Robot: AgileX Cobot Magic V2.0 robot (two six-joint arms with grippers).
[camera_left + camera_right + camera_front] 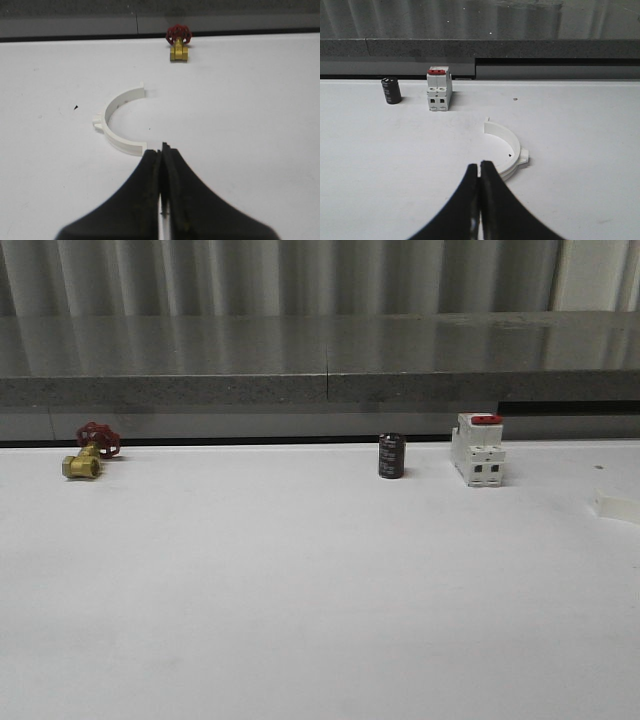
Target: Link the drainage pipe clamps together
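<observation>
One white half-ring drainage pipe clamp (116, 124) lies flat on the white table just ahead of my left gripper (161, 148), which is shut with nothing in it. The clamp's near end sits right beside the left fingertips. In the right wrist view the other white clamp half (510, 147) lies flat just beyond my right gripper (479, 165), also shut and empty. Its near end passes behind the right fingertips. The two halves are apart.
A brass valve with a red handwheel (88, 452) sits at the far left by the table's back edge. A black cylinder (391, 456) and a white boxy switch with a red top (478, 450) stand at the back right. A grey ledge (320, 370) runs behind.
</observation>
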